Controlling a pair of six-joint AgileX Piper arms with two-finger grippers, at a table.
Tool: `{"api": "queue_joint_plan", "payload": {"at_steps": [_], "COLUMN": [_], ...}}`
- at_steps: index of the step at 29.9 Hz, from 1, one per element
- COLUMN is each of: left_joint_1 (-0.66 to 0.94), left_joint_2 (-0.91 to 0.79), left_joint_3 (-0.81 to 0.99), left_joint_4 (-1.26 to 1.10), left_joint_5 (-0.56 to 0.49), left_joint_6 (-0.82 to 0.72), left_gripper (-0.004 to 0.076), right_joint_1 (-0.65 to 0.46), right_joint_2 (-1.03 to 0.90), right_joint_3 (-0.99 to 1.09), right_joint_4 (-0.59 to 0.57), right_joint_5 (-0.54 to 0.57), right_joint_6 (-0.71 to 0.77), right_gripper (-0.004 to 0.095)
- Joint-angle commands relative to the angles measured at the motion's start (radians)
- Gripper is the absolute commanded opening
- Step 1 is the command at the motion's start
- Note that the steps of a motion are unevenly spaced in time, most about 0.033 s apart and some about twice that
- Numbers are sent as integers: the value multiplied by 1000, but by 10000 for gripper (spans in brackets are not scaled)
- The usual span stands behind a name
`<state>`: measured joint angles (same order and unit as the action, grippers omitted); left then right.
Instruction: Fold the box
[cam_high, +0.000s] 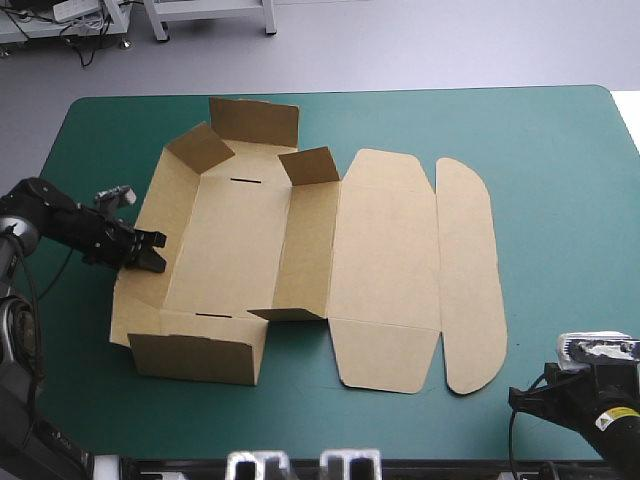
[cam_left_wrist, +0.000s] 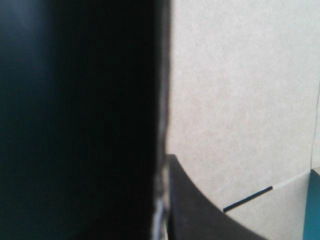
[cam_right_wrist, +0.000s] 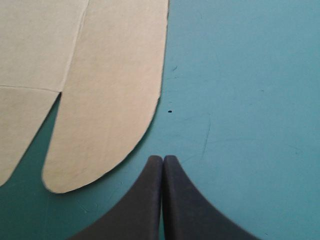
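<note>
Board of the brown box lies on the teal-green counter, mostly on its left half. The walls at the left stand raised around the base, while the lid and its rounded flap lie flat to the right. The left hand is clenched on the box's left wall, one black finger inside. The right hand is clenched on nothing over bare cover, just beside the flap's near end.

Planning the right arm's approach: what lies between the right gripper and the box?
Nothing: the right wrist view shows only bare teal-green cover between the right gripper and the box.
</note>
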<state>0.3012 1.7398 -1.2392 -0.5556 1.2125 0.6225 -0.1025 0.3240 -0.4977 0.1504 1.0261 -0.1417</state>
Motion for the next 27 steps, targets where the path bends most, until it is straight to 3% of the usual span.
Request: {"api": "queue_joint_plan", "payload": {"at_steps": [1, 7, 11, 19, 27], "left_joint_1": [-61, -257, -387, -568, -743], "left_joint_2": [-57, -62, -62, -62, -62], "left_joint_3": [-167, -388, -467, -481, -483], "left_joint_4": [69, 326, 390, 390, 471], "left_joint_5": [81, 54, -29, -252, -380], "left_joint_6": [13, 58, 156, 330, 485], "left_gripper": [-10, -10, -10, -10, -10], "right_joint_1": [-1, -1, -1, -1, -1], "right_joint_2": [12, 12, 12, 12, 12], "right_joint_3": [-23, -23, -23, -23, -68], "right_joint_4": [5, 32, 57, 46, 42], "right_joint_5": [-48, -48, -48, -31, -31], "right_joint_6": [-6, -6, -6, -36, -55], "right_gripper": [-15, -15, -15, -15, -15]}}
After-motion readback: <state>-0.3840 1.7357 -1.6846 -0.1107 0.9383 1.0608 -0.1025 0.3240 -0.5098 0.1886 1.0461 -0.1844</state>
